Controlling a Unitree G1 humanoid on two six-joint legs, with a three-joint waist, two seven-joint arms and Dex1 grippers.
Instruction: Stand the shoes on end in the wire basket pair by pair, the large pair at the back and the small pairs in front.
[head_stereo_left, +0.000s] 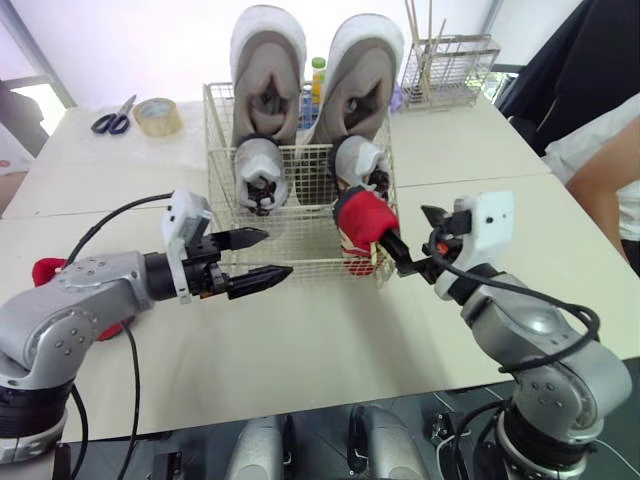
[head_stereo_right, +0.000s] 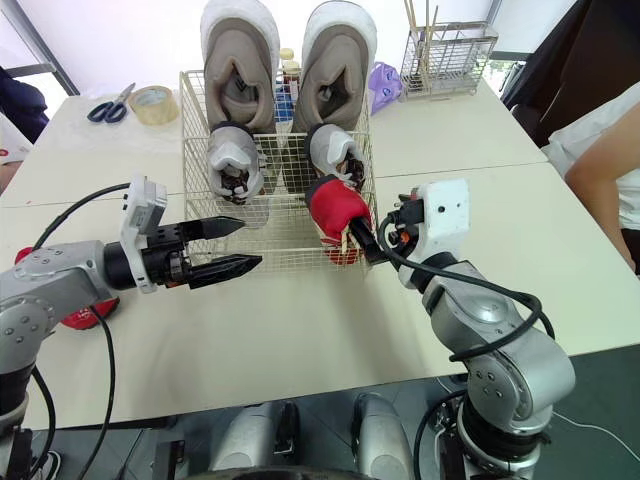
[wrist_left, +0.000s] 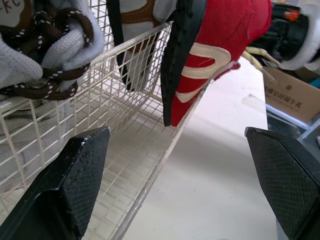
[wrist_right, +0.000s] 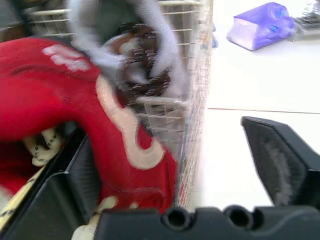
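While our right gripper (head_stereo_left: 407, 230) is moving with its fingers spread, one black finger is lying against the red shoe (head_stereo_left: 365, 225) and the other is hanging free beside it, so we are pinching nothing. That shoe is leaning at the front right corner of the wire basket (head_stereo_left: 300, 265), with its black sole turned towards the basket. We cannot tell whether it is sitting inside the wire or against it. Our left gripper (head_stereo_left: 277, 253) is hovering over the table (head_stereo_left: 300, 340) just before the basket's front left, jaws wide apart and empty.

Inside the basket, the large grey shoes (head_stereo_left: 268, 70) are standing on end along the back, toes up and rising well above the rim. The small grey shoes (head_stereo_left: 262, 170), laced in brown, are standing upright just in front of them, one before each large shoe. A second red shoe (head_stereo_right: 85, 315) is lying on the table behind our left arm, well apart from the basket.

Further back, a bottle (head_stereo_left: 318, 75) is showing between the large shoes. A wire rack (head_stereo_left: 455, 65) is holding thin sticks, with a purple bag (head_stereo_right: 385, 85) beside it. Scissors (head_stereo_left: 115, 115) and a tape roll (head_stereo_left: 158, 115) are lying at the far left. A person's arm (head_stereo_left: 610, 170) is reaching in at the right edge.

We are also seeing print on a cardboard box (wrist_left: 292, 92) beyond the table, but it is too small to read.
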